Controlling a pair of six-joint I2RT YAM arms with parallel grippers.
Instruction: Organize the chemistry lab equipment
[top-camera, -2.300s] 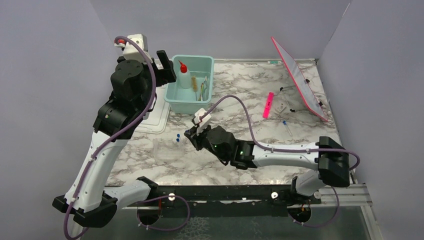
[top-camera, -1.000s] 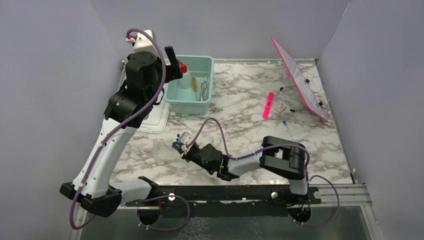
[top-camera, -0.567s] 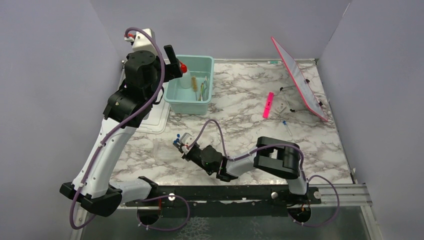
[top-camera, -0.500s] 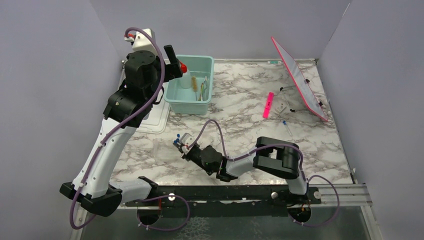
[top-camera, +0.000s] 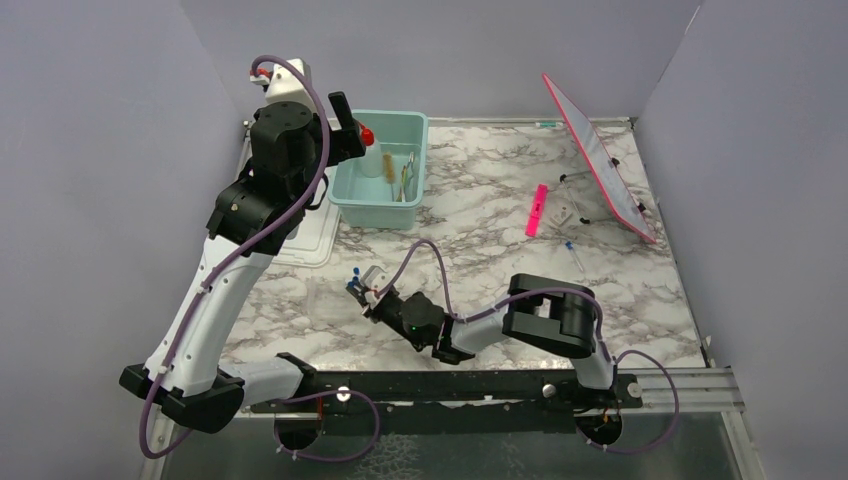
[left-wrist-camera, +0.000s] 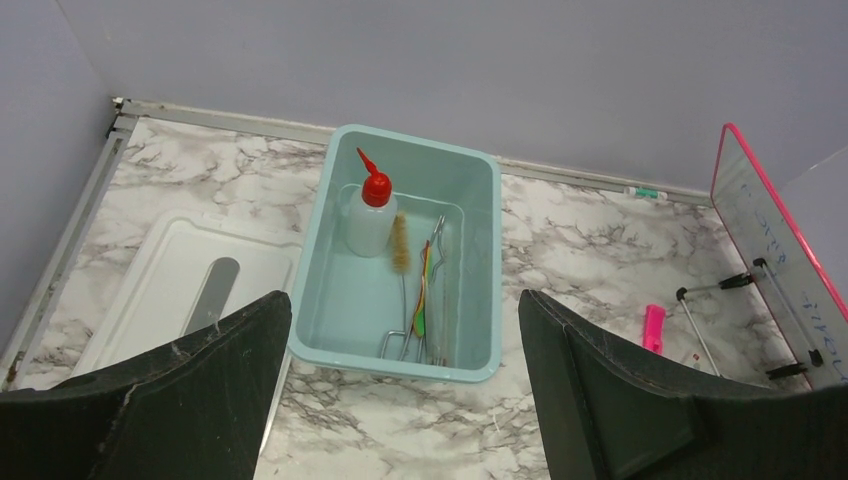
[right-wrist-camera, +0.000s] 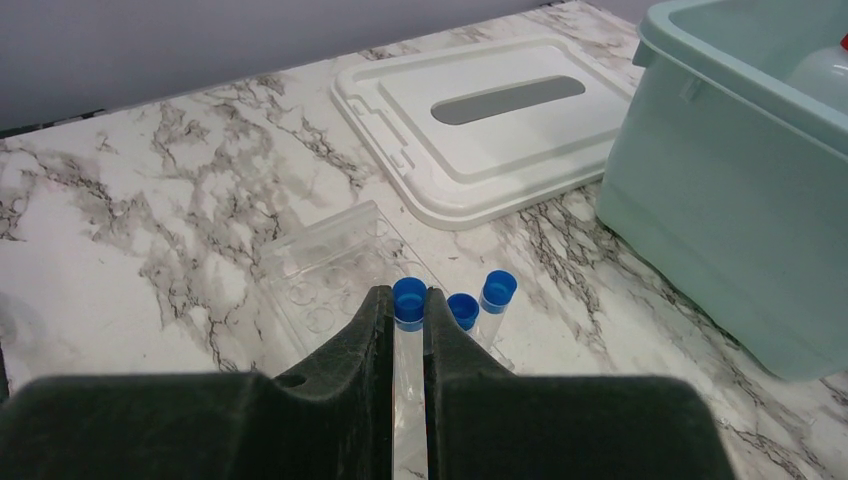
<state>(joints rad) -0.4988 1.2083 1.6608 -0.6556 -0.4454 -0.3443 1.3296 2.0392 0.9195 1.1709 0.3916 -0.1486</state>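
Swung back and down since earlier, the right arm (top-camera: 480, 325) now reaches the table's (top-camera: 480, 190) front left. Left gripper (left-wrist-camera: 403, 300) hangs released, spread wide above the tub (left-wrist-camera: 487, 290), with the lid (left-wrist-camera: 150, 290) flat beside it. Inside are the upright bottle (left-wrist-camera: 368, 222) and the tongs (left-wrist-camera: 438, 270), lying flat. Right gripper (right-wrist-camera: 408, 295) clenches one vial (right-wrist-camera: 409, 305). Two more vials (right-wrist-camera: 462, 310) sit just beside it, in a clear rack (right-wrist-camera: 335, 260).

Top view high behind the arm bases, whole counter (top-camera: 480, 200) in sight, left wrist view up at far left, looking down into teal tub (left-wrist-camera: 355, 300), right wrist view low, tight on blue-capped vials (right-wrist-camera: 498, 288), tub and white lid (right-wrist-camera: 440, 150) shared.
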